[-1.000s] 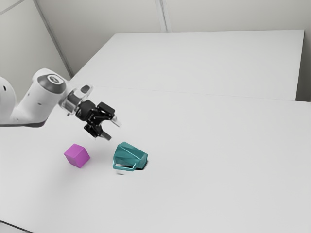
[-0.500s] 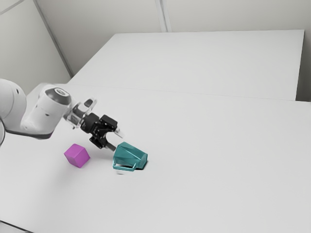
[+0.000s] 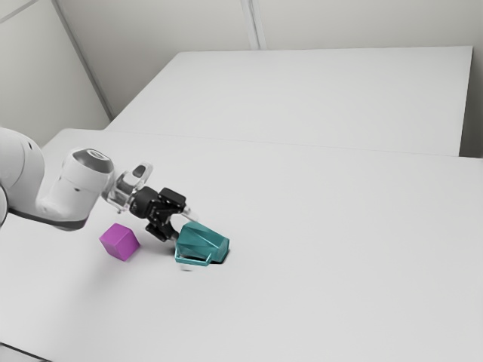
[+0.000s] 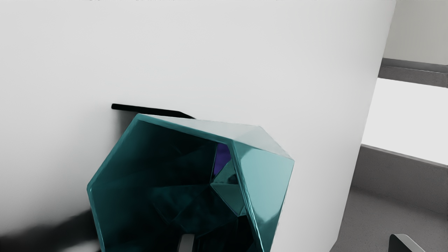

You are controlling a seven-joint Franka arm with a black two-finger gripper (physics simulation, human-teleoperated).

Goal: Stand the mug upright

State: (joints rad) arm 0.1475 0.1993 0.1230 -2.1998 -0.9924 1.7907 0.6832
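On the white table (image 3: pixel 339 226), a glossy, faceted teal mug (image 3: pixel 202 241) lies on its side, mouth toward the parted jaws.

No text, label, brand, number or sign to be read in either view. On the arm's dark cap (image 3: pixel 92 161), just a small pale mark (image 3: pixel 98 154), too small and faint to make out as letters, a number or a logo.
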